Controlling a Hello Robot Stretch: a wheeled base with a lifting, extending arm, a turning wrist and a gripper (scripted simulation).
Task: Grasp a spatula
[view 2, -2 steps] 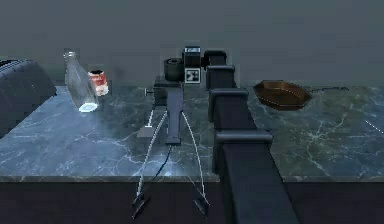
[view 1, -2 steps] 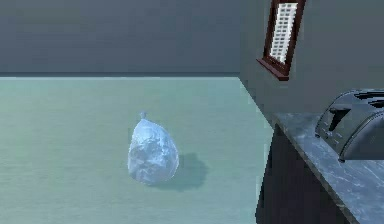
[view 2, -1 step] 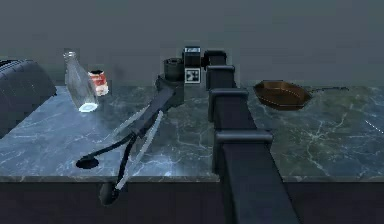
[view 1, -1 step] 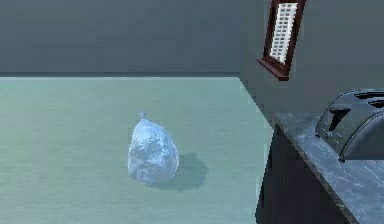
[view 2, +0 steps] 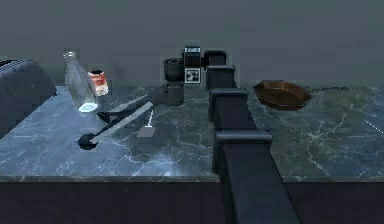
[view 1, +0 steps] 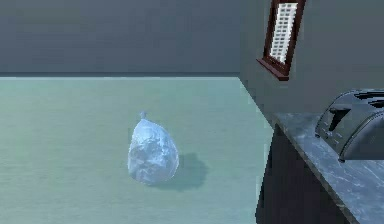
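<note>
**Gripper at counter by spatula; grasp undetermined**

Gripper [view 2: 172, 82] sits at the far end of the arm [view 2: 235, 130], its dark body left of the two white marker squares [view 2: 191, 64]. Fingers are open. Cannot tell whether it holds anything, since the spatula lies on the countertop right at it. The arm is a dark square bar rising from the arm side view's bottom edge, stretched out across the dark marble counter [view 2: 320, 135].

Spatula [view 2: 147, 138]: pale flat blade lying on the counter, thin handle running up toward the gripper. Whether the two touch cannot be judged. Just left of it are the gripper's open fingers, dark tips low-left, slanting up-right close to the spatula's handle.

Farther left: clear glass bottle [view 2: 76, 80] standing upright, small red-topped shaker [view 2: 97, 80] just beside it, dark toaster [view 2: 20, 95] at the view's left edge. Right of the arm: brown pan [view 2: 282, 95], handle pointing right.

Forward view: counter and toaster at the right edge. Pale blue translucent bag [view 1: 152, 150] on the green floor [view 1: 60, 130]. Wood-framed window [view 1: 283, 38] on the wall above.
</note>
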